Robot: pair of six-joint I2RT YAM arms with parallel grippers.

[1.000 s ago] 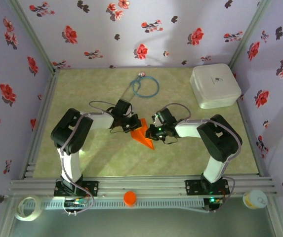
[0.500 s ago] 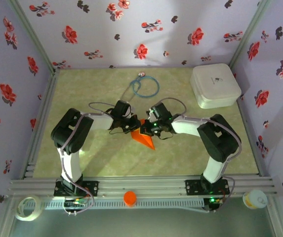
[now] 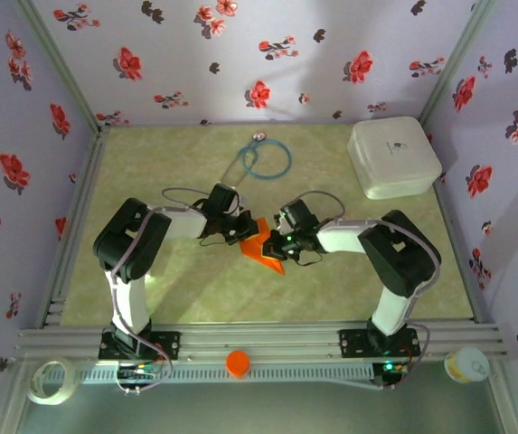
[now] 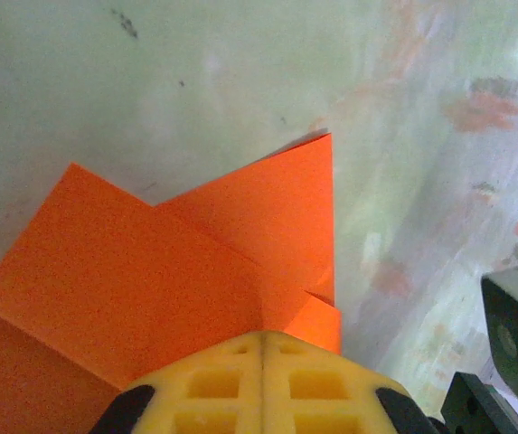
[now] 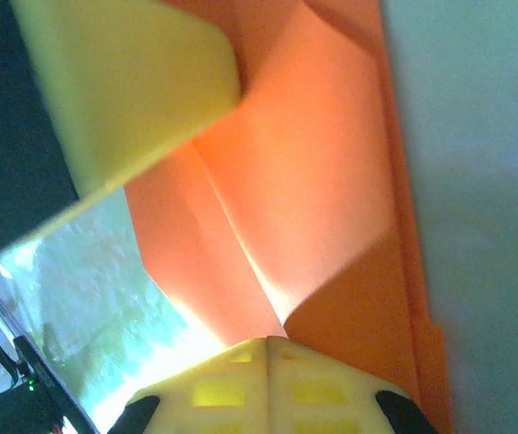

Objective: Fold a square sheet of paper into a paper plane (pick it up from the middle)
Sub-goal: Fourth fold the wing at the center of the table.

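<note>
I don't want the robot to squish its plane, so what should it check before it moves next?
1. Left claw shut: ok, fingers together.
2. Right claw shut: ok, fingers together.
3. Orange paper lying on the table between both claws: ok.
4. Folding finished: not ok, the paper is only part folded and loose flaps show.
5. Claw tips pressing on the paper: cannot tell.
6. White box and blue loop well away from the paper: ok.
</note>
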